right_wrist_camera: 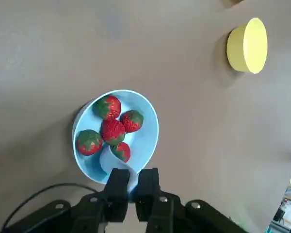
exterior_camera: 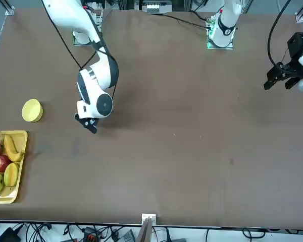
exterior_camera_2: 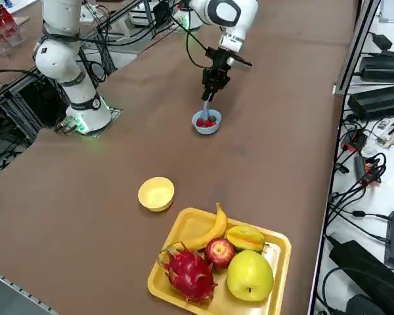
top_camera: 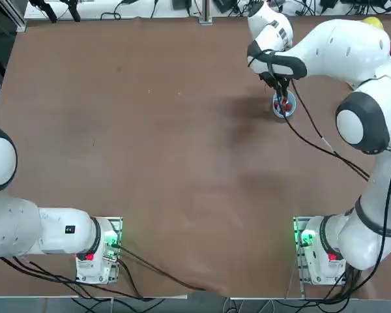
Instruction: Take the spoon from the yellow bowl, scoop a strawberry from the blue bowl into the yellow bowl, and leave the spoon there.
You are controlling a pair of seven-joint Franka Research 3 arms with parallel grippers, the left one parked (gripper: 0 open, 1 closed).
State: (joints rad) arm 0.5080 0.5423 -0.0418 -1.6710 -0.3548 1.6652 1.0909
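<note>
My right gripper (right_wrist_camera: 132, 178) is shut on the handle of the pale spoon (right_wrist_camera: 108, 161) and hangs over the near rim of the blue bowl (right_wrist_camera: 146, 141). The spoon's scoop is down inside that bowl, touching one of the several strawberries (right_wrist_camera: 112, 130) there. In the right side view the gripper (exterior_camera_2: 213, 84) holds the spoon (exterior_camera_2: 205, 109) nearly upright above the blue bowl (exterior_camera_2: 207, 127). The yellow bowl (exterior_camera_2: 156, 193) stands apart with nothing in it, also seen in the front view (exterior_camera: 32, 110). From overhead the gripper (top_camera: 278, 82) covers part of the blue bowl (top_camera: 283, 109).
A yellow rectangular tray (exterior_camera_2: 184, 223) holding a banana, apple, dragon fruit and other fruit sits beyond the yellow bowl, near the table edge. The arm's black cable (top_camera: 313, 140) trails over the table beside the blue bowl.
</note>
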